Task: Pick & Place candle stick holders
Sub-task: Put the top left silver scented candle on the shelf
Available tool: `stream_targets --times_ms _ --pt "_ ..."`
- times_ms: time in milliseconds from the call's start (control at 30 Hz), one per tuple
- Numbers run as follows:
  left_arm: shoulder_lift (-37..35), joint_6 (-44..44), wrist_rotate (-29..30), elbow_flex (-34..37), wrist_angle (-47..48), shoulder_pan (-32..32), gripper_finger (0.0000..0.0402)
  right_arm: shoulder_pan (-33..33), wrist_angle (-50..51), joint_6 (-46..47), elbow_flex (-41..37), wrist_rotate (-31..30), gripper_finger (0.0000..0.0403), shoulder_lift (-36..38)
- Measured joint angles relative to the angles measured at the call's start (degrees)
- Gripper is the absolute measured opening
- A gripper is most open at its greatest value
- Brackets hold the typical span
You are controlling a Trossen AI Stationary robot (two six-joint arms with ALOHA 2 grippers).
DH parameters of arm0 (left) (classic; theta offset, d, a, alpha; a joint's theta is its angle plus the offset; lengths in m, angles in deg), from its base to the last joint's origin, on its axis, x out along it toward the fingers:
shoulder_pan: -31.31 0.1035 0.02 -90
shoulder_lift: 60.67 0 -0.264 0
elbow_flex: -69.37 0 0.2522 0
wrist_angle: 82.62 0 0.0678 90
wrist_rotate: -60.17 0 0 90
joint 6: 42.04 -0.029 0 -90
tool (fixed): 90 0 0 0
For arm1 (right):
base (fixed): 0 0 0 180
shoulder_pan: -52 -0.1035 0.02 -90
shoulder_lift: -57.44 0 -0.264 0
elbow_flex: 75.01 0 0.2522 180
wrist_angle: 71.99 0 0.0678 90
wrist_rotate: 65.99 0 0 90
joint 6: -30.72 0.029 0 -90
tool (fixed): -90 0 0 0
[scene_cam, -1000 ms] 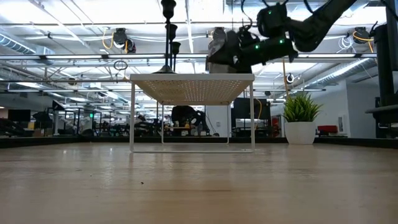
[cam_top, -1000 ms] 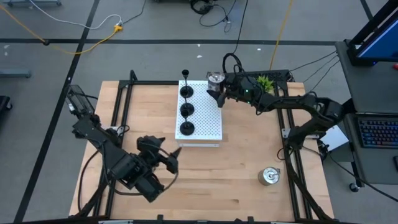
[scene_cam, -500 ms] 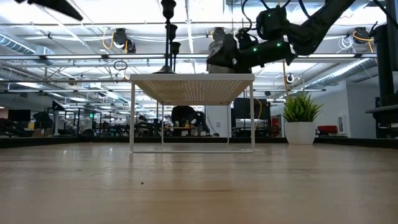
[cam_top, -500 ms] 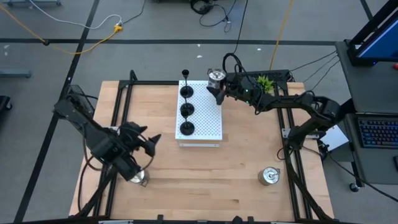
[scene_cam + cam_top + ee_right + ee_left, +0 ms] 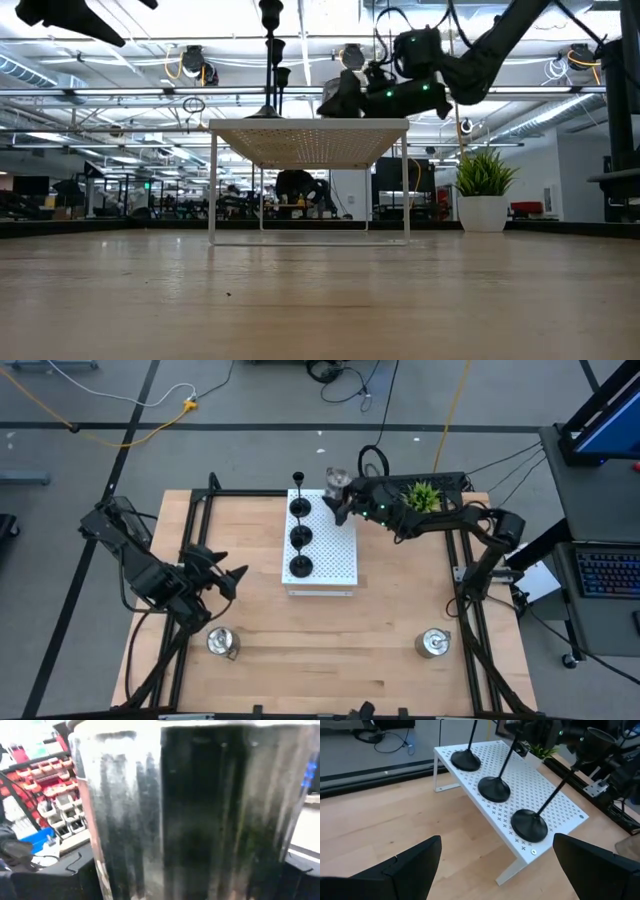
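The light wooden table [image 5: 330, 630] is edged by a black rail frame and stands on a grey floor crossed by cables. In the low view the room behind is a large workshop with ceiling strip lights and shelving. A white perforated board [image 5: 328, 550] on legs sits just above the table's centre. A small green potted plant [image 5: 423, 493] stands at the table's 1 o'clock edge.

Three black candle stick holders [image 5: 300, 538] stand in a row along the board's 9 o'clock side, stems upright. One silver candle stick holder [image 5: 222, 643] rests on the table at 7 o'clock. Another silver holder [image 5: 432, 644] rests at 5 o'clock.

The right gripper [image 5: 338, 495] is raised over the board's 1 o'clock corner. Its fingers are clamped around a third silver holder [image 5: 335, 480], whose shiny wall fills the right wrist view. This holder hangs in the air above the board.

The left gripper [image 5: 222, 570] hovers at the table's 9 o'clock side. It holds nothing and its fingers are spread wide. The silver holder at 7 o'clock lies near it, toward 6 o'clock from it.
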Motion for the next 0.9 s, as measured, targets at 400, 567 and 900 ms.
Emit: stream_targets --times_ms 400,567,900 --pt "-0.20 0.25 -0.64 0.00 0.77 0.26 0.0390 -0.07 2.90 -0.97 0.39 -0.11 0.0348 -2.72" --pt "-0.17 0.51 -0.44 0.00 0.67 0.26 0.0390 -0.09 4.04 -1.05 0.39 0.10 0.0359 -2.75" --pt "-0.17 0.71 -0.47 0.00 0.59 0.26 0.0390 -0.15 3.73 -1.27 0.39 0.80 0.0359 -2.67"
